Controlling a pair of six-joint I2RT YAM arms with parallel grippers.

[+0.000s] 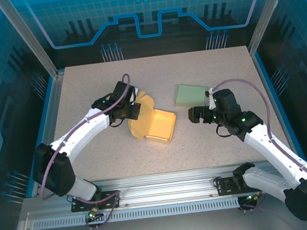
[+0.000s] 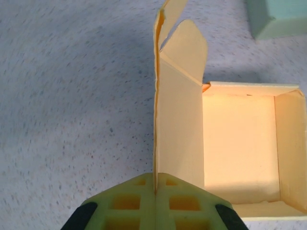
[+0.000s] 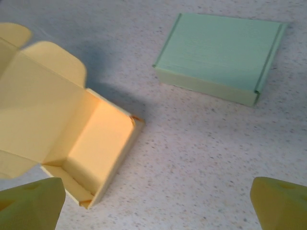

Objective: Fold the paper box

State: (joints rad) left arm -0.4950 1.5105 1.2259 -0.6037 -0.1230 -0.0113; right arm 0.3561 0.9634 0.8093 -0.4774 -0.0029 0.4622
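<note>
The yellow paper box (image 1: 156, 127) lies near the middle of the tabletop (image 1: 228, 140), half folded. Its shallow square tray (image 2: 240, 143) sits flat, walls up, open and hollow. The lid panel (image 2: 180, 120) stands upright along one side of the tray, with rounded flaps (image 2: 189, 43) at its far end. Its near edge is pinched between the left fingers (image 2: 129, 203).
</note>
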